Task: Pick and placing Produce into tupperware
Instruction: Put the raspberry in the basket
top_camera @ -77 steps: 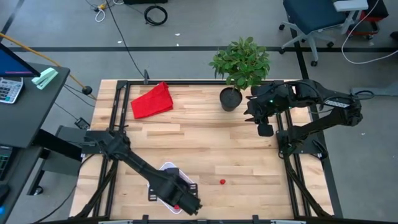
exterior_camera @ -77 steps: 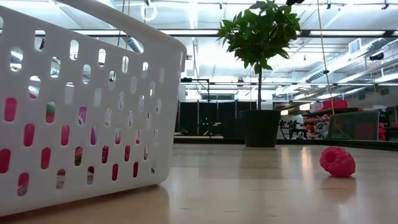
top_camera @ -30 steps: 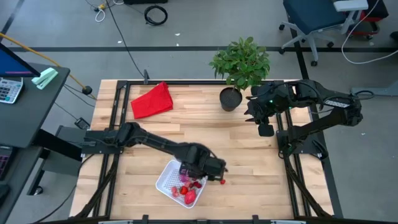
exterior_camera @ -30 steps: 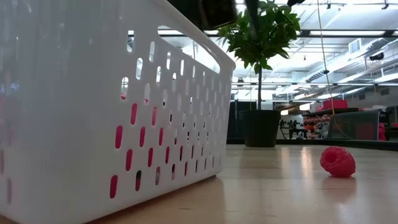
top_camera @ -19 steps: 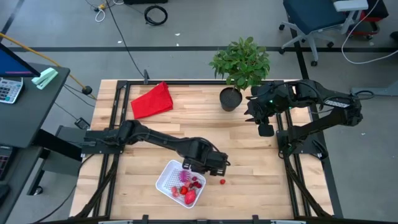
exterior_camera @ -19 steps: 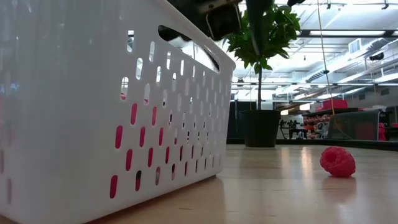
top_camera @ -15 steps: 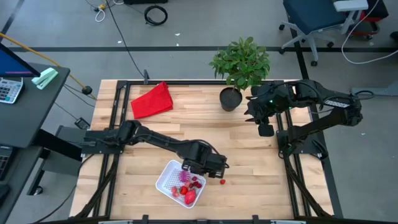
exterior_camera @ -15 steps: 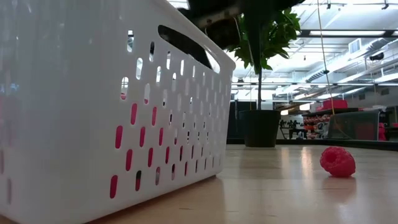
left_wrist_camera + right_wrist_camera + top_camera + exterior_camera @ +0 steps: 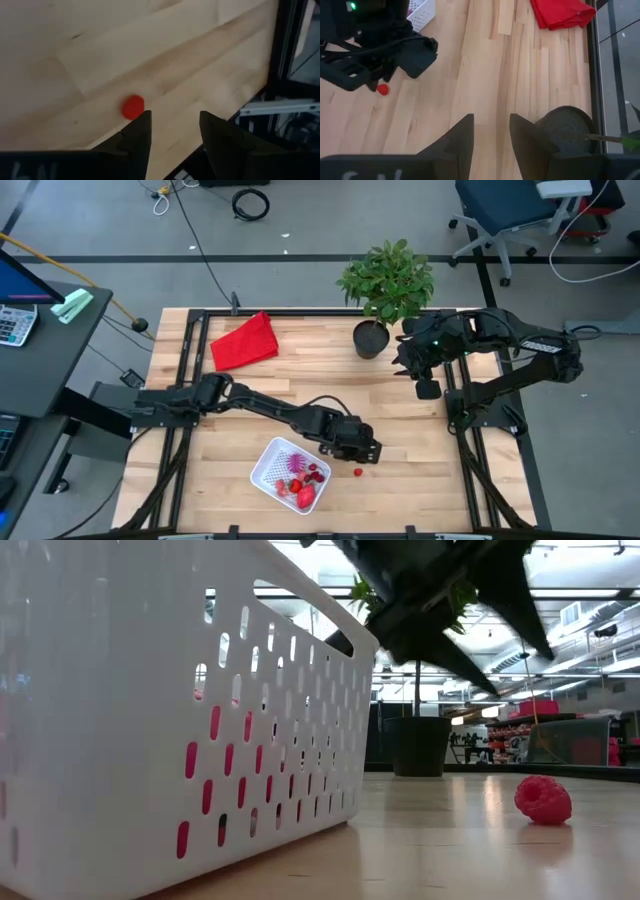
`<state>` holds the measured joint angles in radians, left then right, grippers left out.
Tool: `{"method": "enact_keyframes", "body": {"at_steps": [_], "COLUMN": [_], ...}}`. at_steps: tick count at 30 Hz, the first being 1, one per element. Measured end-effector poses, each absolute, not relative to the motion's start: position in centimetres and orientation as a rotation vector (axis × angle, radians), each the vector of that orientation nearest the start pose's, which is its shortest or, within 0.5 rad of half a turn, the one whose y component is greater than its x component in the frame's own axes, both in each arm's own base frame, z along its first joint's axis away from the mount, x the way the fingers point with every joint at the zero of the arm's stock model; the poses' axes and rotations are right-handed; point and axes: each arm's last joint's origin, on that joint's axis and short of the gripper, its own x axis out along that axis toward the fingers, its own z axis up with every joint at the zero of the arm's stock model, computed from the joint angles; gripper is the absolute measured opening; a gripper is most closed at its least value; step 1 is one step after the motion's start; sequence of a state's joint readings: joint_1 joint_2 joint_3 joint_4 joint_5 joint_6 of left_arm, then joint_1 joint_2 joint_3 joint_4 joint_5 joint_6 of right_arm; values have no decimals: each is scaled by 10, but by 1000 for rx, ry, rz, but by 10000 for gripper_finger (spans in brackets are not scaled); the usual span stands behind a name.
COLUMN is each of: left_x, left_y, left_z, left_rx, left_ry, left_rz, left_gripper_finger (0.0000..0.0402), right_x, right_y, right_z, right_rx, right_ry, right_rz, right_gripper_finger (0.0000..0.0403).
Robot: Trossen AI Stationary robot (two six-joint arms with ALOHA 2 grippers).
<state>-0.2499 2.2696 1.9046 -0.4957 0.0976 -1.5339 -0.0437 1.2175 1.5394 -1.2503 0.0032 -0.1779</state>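
The table (image 9: pixel 420 450) is wide and bare around my target, so anything I knock has room to roll. The tupperware (image 9: pixel 268 465) sits near the front edge with several red pieces and the purple spiky ball already inside; it is light, and if my forearm brushes its rim as I reach past, I judge it could slide or tip.

My left gripper (image 9: pixel 368 451) hangs over the table just beside the tupperware, fingers (image 9: pixel 134 136) spread with nothing between them. My right gripper (image 9: pixel 427 388) waits well apart, near the plant pot (image 9: pixel 369 339), fingers parted and empty.

The 1 piece of produce still out is a small red berry (image 9: pixel 358 472), lying on the wood near the tupperware's right side. In my left wrist view the berry (image 9: pixel 133 107) sits off to 1 side of the gap between my fingers, not centred. That is the main risk as I see it: if I descend from here, 1 finger could land on it or nudge it, and a round piece this small would likely roll toward the table's front edge.
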Motion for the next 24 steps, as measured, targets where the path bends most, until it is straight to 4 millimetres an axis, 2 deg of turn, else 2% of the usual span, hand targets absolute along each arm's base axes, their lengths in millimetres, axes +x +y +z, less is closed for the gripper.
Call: {"method": "enact_keyframes", "body": {"at_steps": [10, 18, 24], "left_x": [496, 485, 484], "left_y": [-120, -118, -118], "left_z": [219, 209, 208], "left_rx": [-1306, -1105, -1017], "left_ry": [851, 974, 990], "left_rz": [284, 311, 271], "left_gripper_finger": [158, 146, 146], "right_x": [201, 202, 202], "right_y": [-9, -9, -8], "right_z": [409, 410, 410], "right_rx": [-149, -149, -113], "right_ry": [914, 902, 898], "right_rz": [39, 37, 48], "right_gripper_finger": [133, 133, 133]}}
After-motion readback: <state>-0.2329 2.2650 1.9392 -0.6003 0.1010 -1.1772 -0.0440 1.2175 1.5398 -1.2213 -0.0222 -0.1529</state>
